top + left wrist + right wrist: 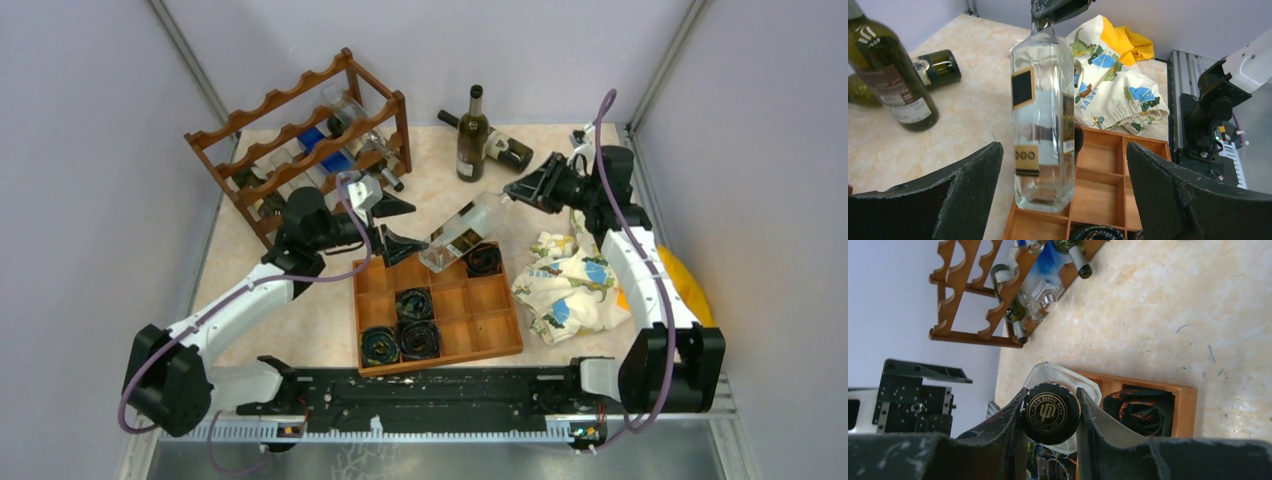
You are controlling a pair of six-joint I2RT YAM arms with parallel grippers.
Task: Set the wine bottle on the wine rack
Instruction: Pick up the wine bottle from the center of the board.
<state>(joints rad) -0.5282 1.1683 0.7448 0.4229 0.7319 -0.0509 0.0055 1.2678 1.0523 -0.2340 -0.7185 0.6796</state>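
there, marbled tabletop (pixel 318 322), grey walls (pixel 90 150); right tool (pixel 513 190) tight on cap (pixel 1050 413) of clear wine bottle (pixel 465 232), left tool (pixel 402 224) spread

Robotics laboratory test cell. A marbled tabletop (pixel 440 165) is enclosed by plain grey wall panels (pixel 80 150) set in metal corner posts (pixel 191 55). A left arm (pixel 240 300) and a right arm (pixel 640 270) are mounted on a black rail (pixel 450 398). Staged props are laid out: a wine rack (pixel 300 140), a compartment tray (pixel 440 362) and a printed cloth (pixel 570 290).
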